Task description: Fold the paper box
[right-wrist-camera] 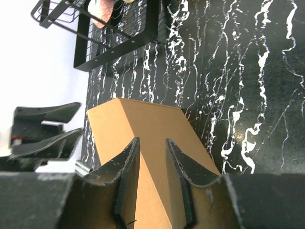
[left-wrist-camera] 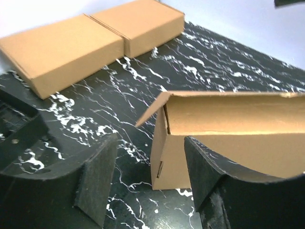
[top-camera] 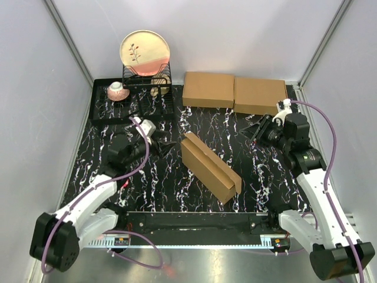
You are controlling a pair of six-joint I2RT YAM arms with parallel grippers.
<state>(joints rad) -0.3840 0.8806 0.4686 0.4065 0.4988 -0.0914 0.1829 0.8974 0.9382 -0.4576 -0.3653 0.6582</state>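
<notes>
**A:** The black, white-veined marble-pattern table (top-camera: 265, 177) is filling the view. Two flat brown cardboard boxes (top-camera: 234, 91) are sitting side by side, touching, at its far edge.

**B:** And the plain brown corrugated paper box (top-camera: 209, 167) is lying diagonally at the table's middle, its top gaping and one flap sticking out.

**A:** A black wire dish rack (top-camera: 147, 82) is standing at the table's far-left corner, holding a round cream-and-pink plate (top-camera: 144, 52) upright.

**B:** The left gripper (left-wrist-camera: 148, 150) is hovering over the table's left half, fingers spread wide, gripping nothing. The right gripper (right-wrist-camera: 151, 143) is hanging over the right half, fingers narrowly apart, nothing between them.
</notes>
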